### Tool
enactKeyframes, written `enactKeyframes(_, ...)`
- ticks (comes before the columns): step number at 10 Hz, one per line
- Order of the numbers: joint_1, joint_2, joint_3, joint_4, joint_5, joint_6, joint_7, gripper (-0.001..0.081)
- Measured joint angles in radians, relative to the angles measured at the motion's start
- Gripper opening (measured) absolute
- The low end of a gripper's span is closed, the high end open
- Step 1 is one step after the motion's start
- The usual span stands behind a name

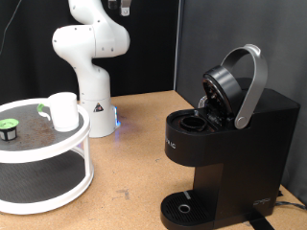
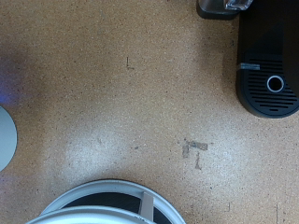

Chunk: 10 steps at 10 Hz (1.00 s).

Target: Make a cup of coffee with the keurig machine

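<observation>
Pincer (image 2: 224, 7): no fingers show in the wrist view. Cannot tell whether spread or closed. Nothing seen between them. Fingertips just in frame at the top edge of the exterior view.

Held high over the table (image 1: 134, 134), camera looking straight down. Directly below the pincer: bare cork-brown tabletop only. Touching nothing.

Cup (image 1: 63, 110): upright on the top shelf of the round white stand (image 1: 84, 136), well below the pincer and off to one side of it. Not visible in the wrist view, where only the stand's rim (image 2: 112, 191) shows. Green-topped pod (image 1: 10, 127) on the same shelf, near the cup but apart from it.

Coffee maker (image 1: 230, 144): far below the pincer, on the side opposite the stand. Lid raised, grey handle (image 1: 251, 86) tilted up and back. Pod chamber too dark to judge full or empty. Drip tray (image 1: 182, 206) bare, seen also from above (image 2: 273, 84).

Step in hand, as judged: start of the job, lid up but nothing loaded. Cup and pod both appear untouched on the stand.

Needs for any pick from here: a long descent, a sideways shift towards the stand, and fingers apart before reaching the shelf.
</observation>
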Motion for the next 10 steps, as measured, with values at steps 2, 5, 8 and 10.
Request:
enactKeyframes(2,0.0,0.0,-0.015,-0.007,0.0,-0.002,-0.018,0.0803)
enactKeyframes(5,-0.027,-0.001,-0.1,-0.019,-0.054,-0.009,-0.093,0.0803)
enactKeyframes(8,-0.047,-0.001,-0.136,-0.02,-0.092,-0.012,-0.135,0.0803)
enactKeyframes(10,-0.052,-0.012,-0.161,-0.037,-0.105,0.022,-0.159,0.0803)
